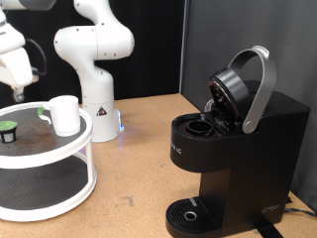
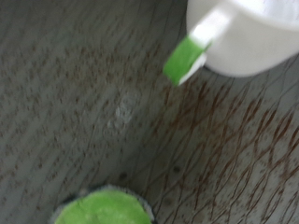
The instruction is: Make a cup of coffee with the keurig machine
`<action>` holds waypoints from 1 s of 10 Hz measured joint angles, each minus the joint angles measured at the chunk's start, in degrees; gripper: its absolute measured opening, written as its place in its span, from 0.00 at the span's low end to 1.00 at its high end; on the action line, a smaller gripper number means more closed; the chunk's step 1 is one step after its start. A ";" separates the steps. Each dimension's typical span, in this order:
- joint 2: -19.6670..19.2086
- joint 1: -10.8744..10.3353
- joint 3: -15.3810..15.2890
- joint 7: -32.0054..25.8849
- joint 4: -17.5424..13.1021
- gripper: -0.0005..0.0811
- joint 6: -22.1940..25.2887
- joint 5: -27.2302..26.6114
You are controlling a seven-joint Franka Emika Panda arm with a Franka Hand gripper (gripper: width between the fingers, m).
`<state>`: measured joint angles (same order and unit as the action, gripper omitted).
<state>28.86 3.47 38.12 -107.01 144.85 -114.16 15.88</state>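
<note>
The white cup stands upright on the top tier of a round white stand, by its right edge in the exterior view. It also shows in the wrist view. A small dark pod with a green top sits on the same tier, to the cup's left, and shows blurred in the wrist view. My gripper hangs above the tier between pod and cup, holding nothing I can see. The black keurig machine stands at the exterior view's right with its lid raised and no cup on its drip tray.
A small green-and-white tab is attached to the end of the cup's handle. The arm's white base stands behind the stand. A power cord runs from the machine. The wooden table lies between stand and machine.
</note>
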 joint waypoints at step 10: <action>-8.20 0.07 3.25 -2.12 6.21 0.99 -16.77 2.62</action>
<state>20.66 3.54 41.37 -109.13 151.06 -130.93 18.50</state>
